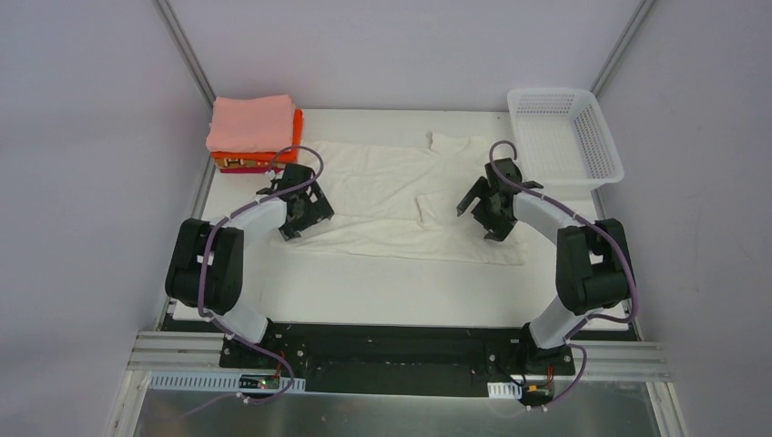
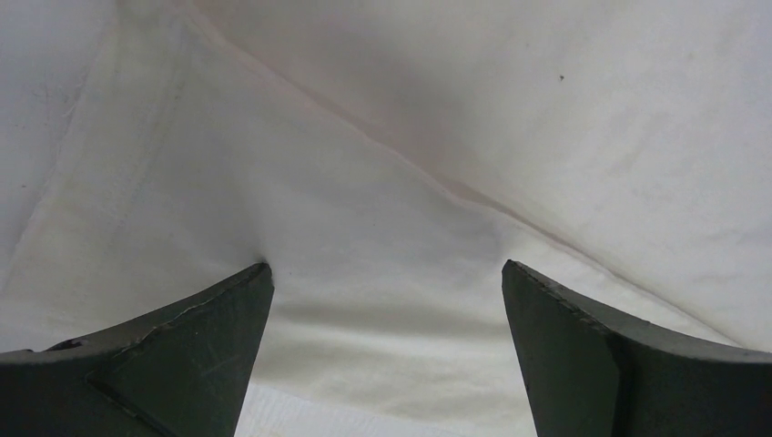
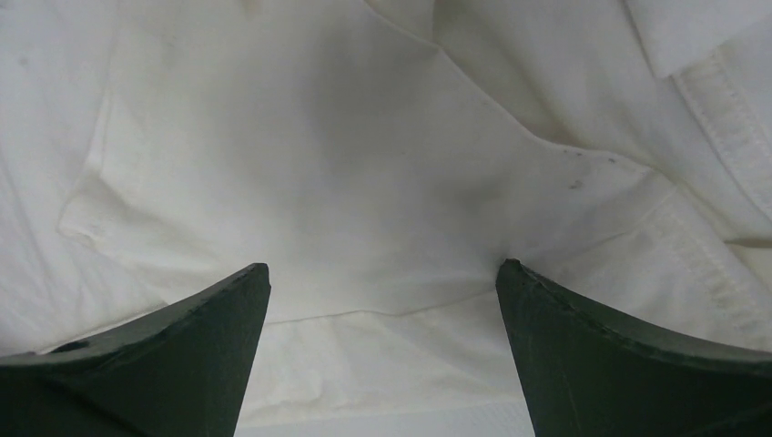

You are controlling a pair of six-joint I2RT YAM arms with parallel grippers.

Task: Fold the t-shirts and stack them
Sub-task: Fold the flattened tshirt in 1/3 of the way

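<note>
**Beneath both hands: cream shirt spread, nothing gripped yet**

Seen from above, the cream-white t-shirt (image 1: 391,196) lies spread on the surface (image 1: 364,291). The left hand (image 1: 308,218) is over one end and the right hand (image 1: 487,217) over the other. Taking one side each would probably let the cloth fold evenly. Beyond the left hand sits the folded pile, a salmon-pink shirt (image 1: 250,123) on an orange shirt (image 1: 297,135). Beyond the right hand stands the white basket (image 1: 564,137).

At the left wrist, the left hand (image 2: 387,269) is wide open and empty. Its tips are down at plain cloth, and a long crease runs ahead.

At the right wrist, the right hand (image 3: 382,266) is just as wide and empty. A folded edge lies between its tips, likely the next place to pinch.
</note>
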